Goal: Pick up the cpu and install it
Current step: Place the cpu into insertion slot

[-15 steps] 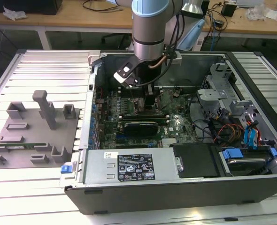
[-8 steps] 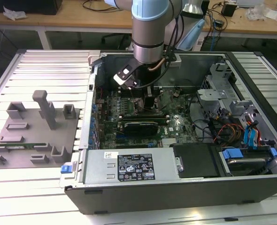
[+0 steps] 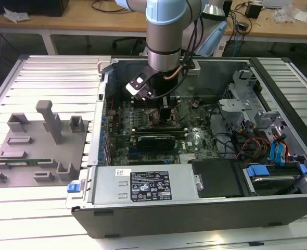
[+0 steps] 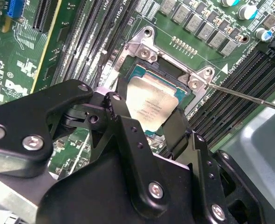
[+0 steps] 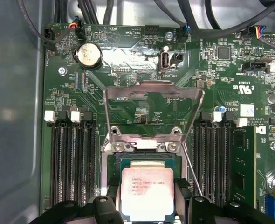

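Silver-grey tubular arm (image 3: 164, 47) capped in pale blue, trailed by black cables (image 3: 184, 73); matte black gripper (image 4: 151, 119) studded with silver screws (image 4: 156, 190).

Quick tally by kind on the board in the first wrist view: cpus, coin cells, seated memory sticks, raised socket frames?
cpu: 1
coin cell: 1
memory stick, seated in a slot: 1
socket frame, raised: 1
Total: 4
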Controlling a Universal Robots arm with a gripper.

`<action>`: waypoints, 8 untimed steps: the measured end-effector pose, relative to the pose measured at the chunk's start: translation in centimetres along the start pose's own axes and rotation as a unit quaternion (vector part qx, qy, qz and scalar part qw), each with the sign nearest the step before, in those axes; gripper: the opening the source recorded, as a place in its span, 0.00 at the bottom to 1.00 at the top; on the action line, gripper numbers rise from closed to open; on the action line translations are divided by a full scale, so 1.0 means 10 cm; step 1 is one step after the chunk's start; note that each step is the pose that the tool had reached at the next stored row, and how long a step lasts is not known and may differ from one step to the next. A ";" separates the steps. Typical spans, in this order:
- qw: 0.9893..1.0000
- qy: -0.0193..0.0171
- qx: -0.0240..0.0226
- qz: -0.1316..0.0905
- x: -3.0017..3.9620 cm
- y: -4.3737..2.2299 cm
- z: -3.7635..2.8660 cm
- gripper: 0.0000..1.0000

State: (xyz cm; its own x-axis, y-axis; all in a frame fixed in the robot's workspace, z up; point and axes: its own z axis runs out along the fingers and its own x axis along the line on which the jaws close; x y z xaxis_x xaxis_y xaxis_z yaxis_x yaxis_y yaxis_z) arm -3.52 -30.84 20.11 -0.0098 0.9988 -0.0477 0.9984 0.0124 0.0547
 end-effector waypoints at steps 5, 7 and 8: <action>1.000 0.000 0.000 0.000 0.001 -0.003 0.029 0.55; 1.000 0.001 0.000 0.000 0.002 -0.002 0.030 0.55; 1.000 0.001 0.000 0.000 0.002 -0.002 0.031 0.55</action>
State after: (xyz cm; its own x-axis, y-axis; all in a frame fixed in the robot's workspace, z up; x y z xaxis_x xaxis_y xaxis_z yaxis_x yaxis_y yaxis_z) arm -3.53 -30.83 19.80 -0.0094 0.9989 -0.0465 0.9984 0.0120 0.0546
